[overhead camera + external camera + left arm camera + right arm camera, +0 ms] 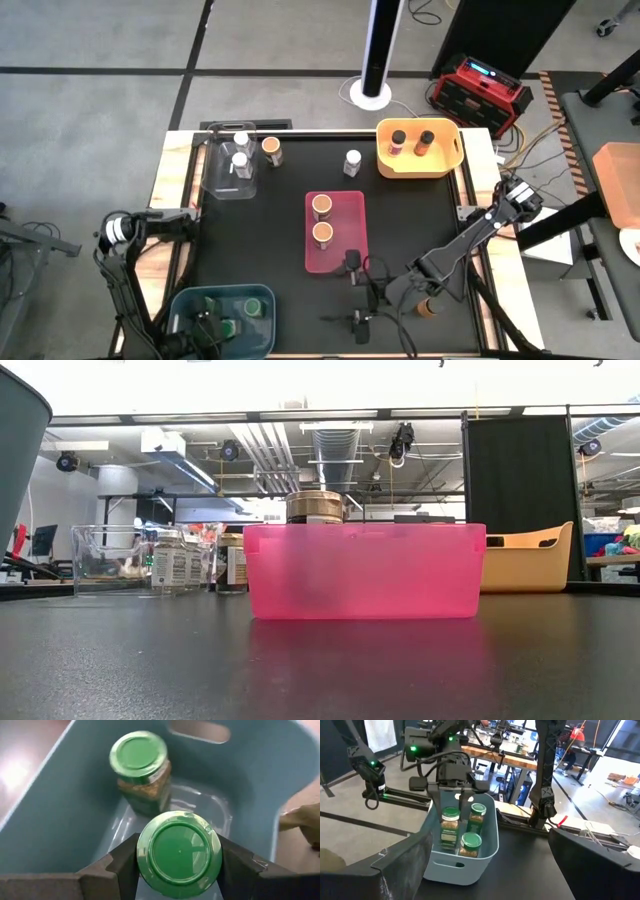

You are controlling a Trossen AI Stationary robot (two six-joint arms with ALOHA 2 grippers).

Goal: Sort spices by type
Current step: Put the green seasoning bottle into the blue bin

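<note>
Table surface and items resting directly on it

The table (270, 215) has a black top with light wooden side edges. On it stand a clear bin (228, 178) at the far left, a yellow bin (448, 160) at the far right, a pink bin (345, 240) near the centre and a blue bin (190, 305) at the near left. An orange-lidded jar (271, 149) stands just beside the clear bin; a white-lidded jar (352, 162) stands alone between the clear and yellow bins

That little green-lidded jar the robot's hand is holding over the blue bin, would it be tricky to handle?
Probably a bit. The green-lidded jar looks glassy and smooth, so it may slip in the left hand. It is tall for its width, so it could tip when set down in the blue bin, then roll.
</note>
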